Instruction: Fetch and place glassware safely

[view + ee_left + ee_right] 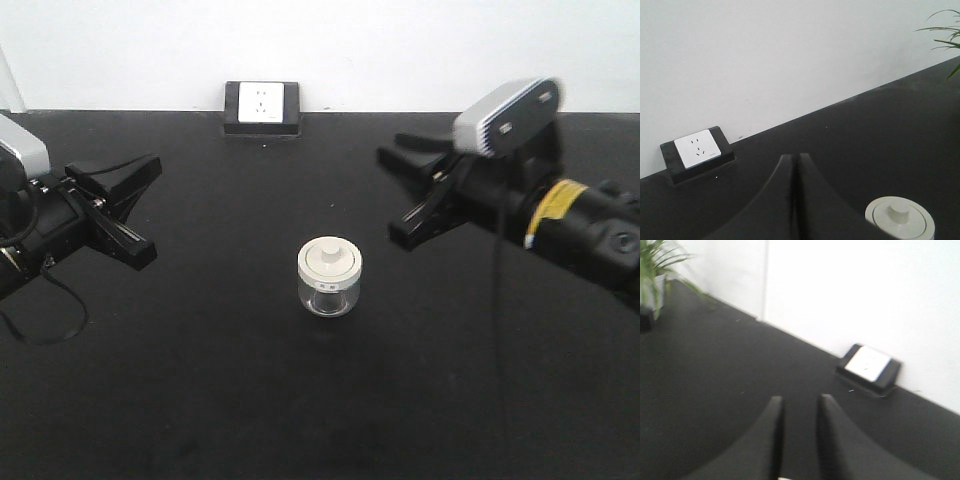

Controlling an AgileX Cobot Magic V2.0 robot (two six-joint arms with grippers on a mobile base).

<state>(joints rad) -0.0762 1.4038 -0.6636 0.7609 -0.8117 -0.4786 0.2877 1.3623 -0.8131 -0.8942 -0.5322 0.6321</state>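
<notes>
The job is only at its start: the jar (330,279) has not been picked up. It stands upright near the middle of the black surface (200,400), with its white lid (329,262) on top.

The left gripper (140,205) is at the left side, well apart from the jar. In the left wrist view its jaws are pressed together, with the lid low and to the right of them. The right gripper (395,190) is just right of the middle, also well apart. Its jaws have a small gap in the right wrist view.

Next, I think one gripper has to open its jaws wide, go to the jar and close softly, because glass can break.
</notes>
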